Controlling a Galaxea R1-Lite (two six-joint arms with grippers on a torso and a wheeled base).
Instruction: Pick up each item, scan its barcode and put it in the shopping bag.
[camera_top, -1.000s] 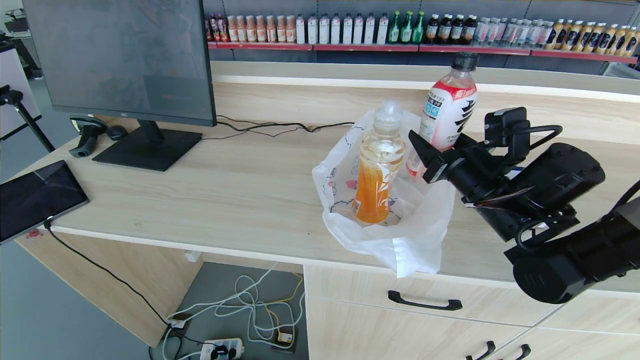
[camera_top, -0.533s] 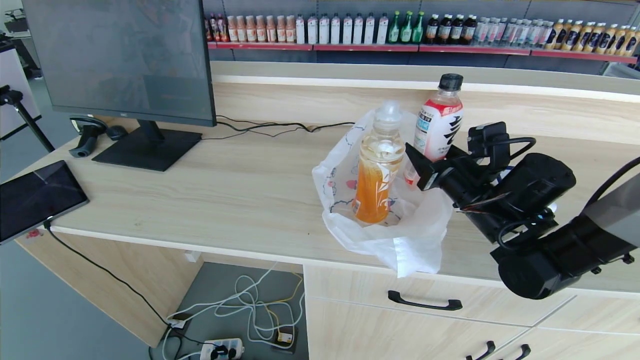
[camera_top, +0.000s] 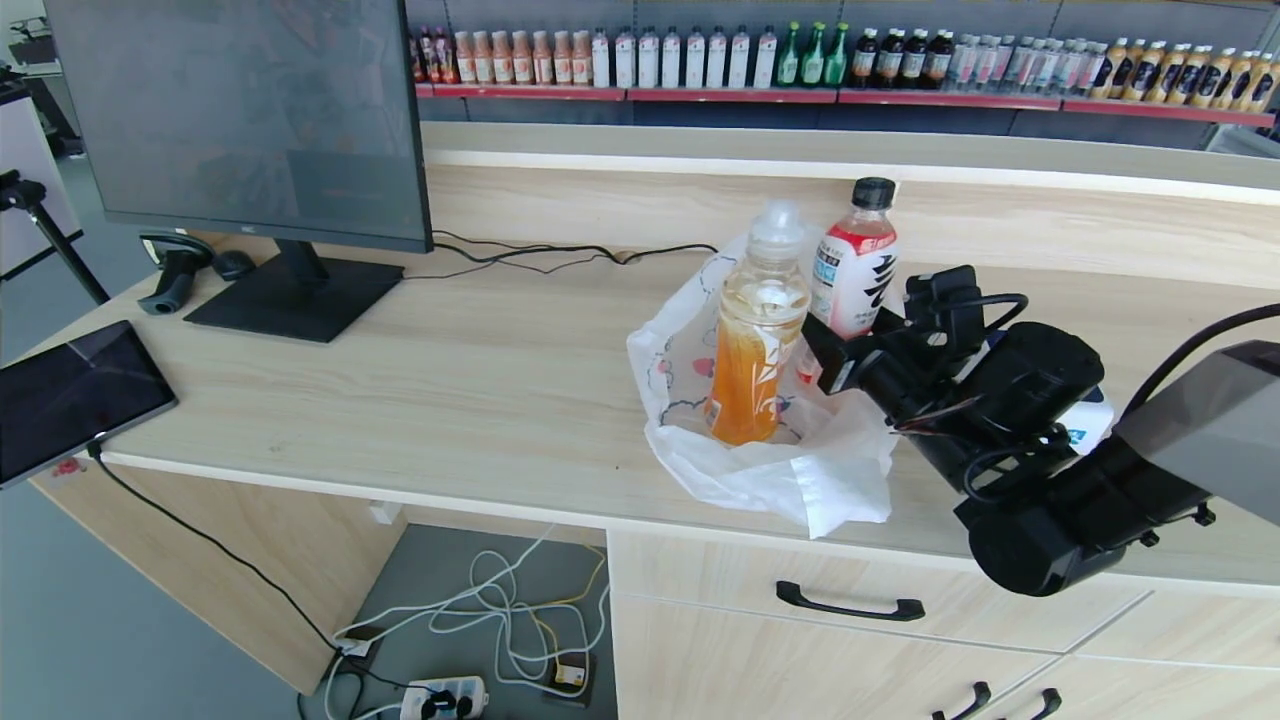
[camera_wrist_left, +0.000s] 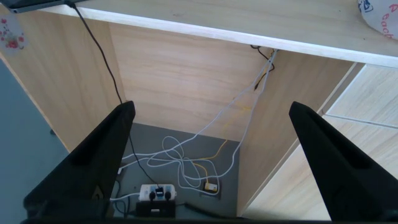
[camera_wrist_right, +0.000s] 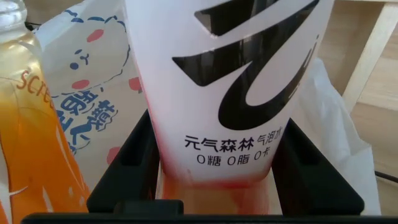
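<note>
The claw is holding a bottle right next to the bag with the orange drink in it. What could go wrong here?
The red-and-white bottle in the right claw sits close beside the upright orange drink; a nudge might tip it over. The thin plastic bag is slumped and reaches the counter edge, so the claw could snag its rim and drag it.

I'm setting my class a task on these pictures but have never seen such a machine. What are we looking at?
It is a two-armed robot at a shop counter. The wide picture comes from its head; the other two from cameras on its wrists. The right gripper holds a white-labelled bottle beside an orange drink bottle standing in the shopping bag. A monitor, tablet and handheld scanner sit on the counter. The left gripper hangs open, empty, facing under the counter.
</note>
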